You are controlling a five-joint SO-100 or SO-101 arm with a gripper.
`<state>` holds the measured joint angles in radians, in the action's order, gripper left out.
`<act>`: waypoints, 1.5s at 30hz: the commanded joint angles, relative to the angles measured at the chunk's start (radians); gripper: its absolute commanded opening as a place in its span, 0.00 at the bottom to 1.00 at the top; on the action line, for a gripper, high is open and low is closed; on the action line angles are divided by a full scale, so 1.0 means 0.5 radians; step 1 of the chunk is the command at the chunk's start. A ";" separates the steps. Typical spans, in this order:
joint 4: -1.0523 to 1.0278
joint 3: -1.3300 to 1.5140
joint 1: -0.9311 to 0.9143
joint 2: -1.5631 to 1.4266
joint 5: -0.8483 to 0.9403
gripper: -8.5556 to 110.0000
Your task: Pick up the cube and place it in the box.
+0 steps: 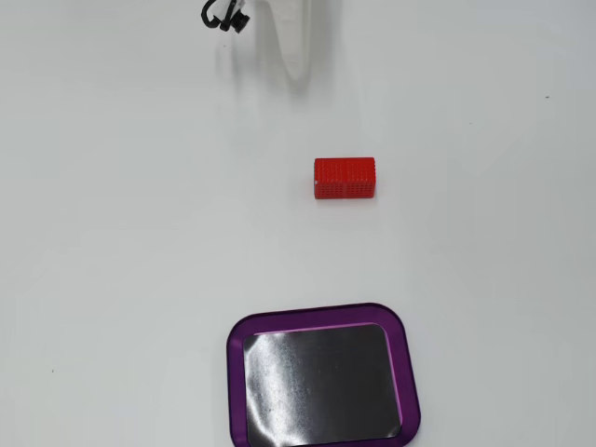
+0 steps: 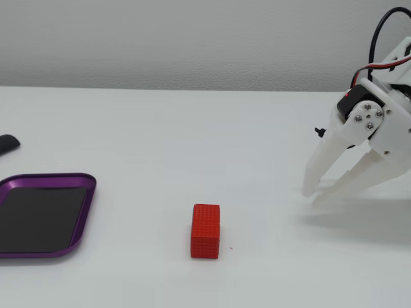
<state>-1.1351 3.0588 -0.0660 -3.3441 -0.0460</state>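
The cube [image 1: 345, 178] is a small red block with dotted faces, lying alone on the white table; a fixed view from the side shows the cube [image 2: 205, 231] near the front middle. The box [image 1: 321, 315] is a shallow purple-rimmed tray with a glossy dark inside and nothing in it; from the side, the box [image 2: 45, 180] sits at the left edge. My white gripper [image 2: 312, 197] hangs at the right, tips close together just above the table, well apart from the cube and holding nothing. From above, the gripper [image 1: 300, 70] reaches in from the top edge.
A small dark object [image 2: 6, 144] lies at the left edge behind the tray. Black and red cables [image 2: 385, 38] loop over the arm. The table is plain white, with a grey wall behind it.
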 commanded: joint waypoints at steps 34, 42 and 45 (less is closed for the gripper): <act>0.307 -0.239 -0.018 -0.040 0.377 0.07; 0.279 -0.902 0.006 0.822 0.374 0.16; 0.279 -1.163 0.009 1.331 0.374 0.17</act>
<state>-1.0048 2.6093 -0.0614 -2.9023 0.1335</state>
